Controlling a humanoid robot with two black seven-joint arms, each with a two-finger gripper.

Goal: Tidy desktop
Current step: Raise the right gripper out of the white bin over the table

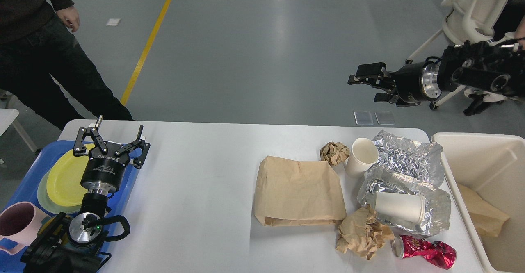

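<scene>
The white desktop carries litter on its right half: a flat brown paper bag, a small crumpled paper ball, an upright white paper cup, crinkled foil sheets, a second white cup lying on the foil, a crumpled brown paper and a crushed red can. My left gripper stands open and empty at the desktop's left end, over the tray's edge. My right gripper is raised high beyond the far edge, pointing left, open and empty.
A cream-white bin at the right holds a brown paper piece. A blue tray at the left carries a yellow plate and a pink mug. A person stands far left; a white chair far right.
</scene>
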